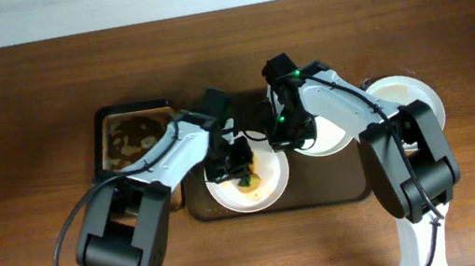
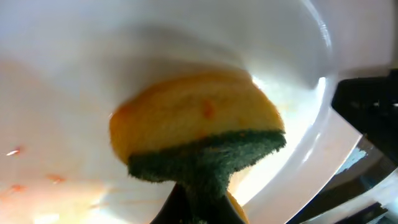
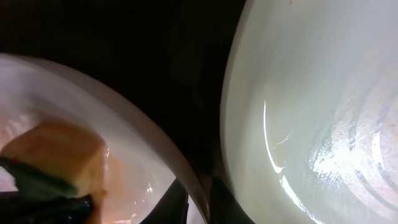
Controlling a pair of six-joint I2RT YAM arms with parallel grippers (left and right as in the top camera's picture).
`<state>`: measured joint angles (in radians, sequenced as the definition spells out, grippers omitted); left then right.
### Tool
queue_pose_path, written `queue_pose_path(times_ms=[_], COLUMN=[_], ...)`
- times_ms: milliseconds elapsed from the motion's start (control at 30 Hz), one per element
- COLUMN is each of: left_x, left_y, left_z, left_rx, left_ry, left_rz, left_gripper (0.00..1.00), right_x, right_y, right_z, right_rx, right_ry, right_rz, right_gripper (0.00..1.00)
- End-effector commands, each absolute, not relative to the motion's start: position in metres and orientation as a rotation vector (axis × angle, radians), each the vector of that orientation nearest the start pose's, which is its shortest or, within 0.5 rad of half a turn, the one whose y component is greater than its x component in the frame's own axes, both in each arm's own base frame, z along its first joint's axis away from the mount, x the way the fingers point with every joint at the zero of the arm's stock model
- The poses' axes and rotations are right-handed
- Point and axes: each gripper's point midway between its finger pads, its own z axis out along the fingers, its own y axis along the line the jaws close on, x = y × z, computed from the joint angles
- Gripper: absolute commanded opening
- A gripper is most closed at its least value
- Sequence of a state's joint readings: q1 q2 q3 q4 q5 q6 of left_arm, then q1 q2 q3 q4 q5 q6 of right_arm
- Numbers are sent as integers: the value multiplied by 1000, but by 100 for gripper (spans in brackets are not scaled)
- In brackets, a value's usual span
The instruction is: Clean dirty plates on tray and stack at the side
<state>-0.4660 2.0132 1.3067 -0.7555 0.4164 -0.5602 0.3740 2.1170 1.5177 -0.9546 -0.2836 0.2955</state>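
Finding: no text, label, brand mark, number or sign can be read in any of the three views.
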Motion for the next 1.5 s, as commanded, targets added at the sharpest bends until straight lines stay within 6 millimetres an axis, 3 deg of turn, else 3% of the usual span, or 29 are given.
queue_pose_path(times_ms=[0,100,233,333,367,500,667,767,933,1000,1067,1167,1300,1400,1467], left_x=[330,349,357,354,354,356,360,363,372,373,371,369,370,373,375], left_y=[-201,-163,-153,-141,-137,-125,-119,-95,-38,-29,-22,-20,-12,-13,-13], left_z=[-12,-16,-12,2,9,42,101,120,121,121,119,118,119,120,120], left_rx=[-244,-413,-391,-358,-358,-326,-261,-318,-522,-528,-516,-522,-530,-490,-419], left_ry=[3137,3065,3066,3061,3049,2973,2837,2766,2732,2738,2761,2767,2750,2747,2750], left_rz=[-403,-209,-247,-152,-128,-66,-112,-24,29,11,-12,-3,58,57,62], left_gripper=[0,0,0,0,0,0,0,0,0,0,0,0,0,0,0], right_x=[355,355,355,354,354,354,353,352,343,341,343,354,386,393,394], right_y=[193,193,193,192,192,192,192,193,214,222,224,218,187,170,167], right_z=[19,19,19,19,19,19,9,7,7,7,7,26,104,139,145], right_rx=[-139,-139,-139,-139,-139,-139,-144,-147,-244,-277,-292,-286,-250,-234,-271], right_ry=[3162,3162,3164,3166,3167,3167,3155,3153,3143,3131,3116,3059,2798,2667,2620], right_rz=[441,441,441,439,439,439,440,447,442,441,419,359,43,-129,-236], right_gripper=[14,14,14,15,23,32,32,31,16,4,4,4,4,4,4])
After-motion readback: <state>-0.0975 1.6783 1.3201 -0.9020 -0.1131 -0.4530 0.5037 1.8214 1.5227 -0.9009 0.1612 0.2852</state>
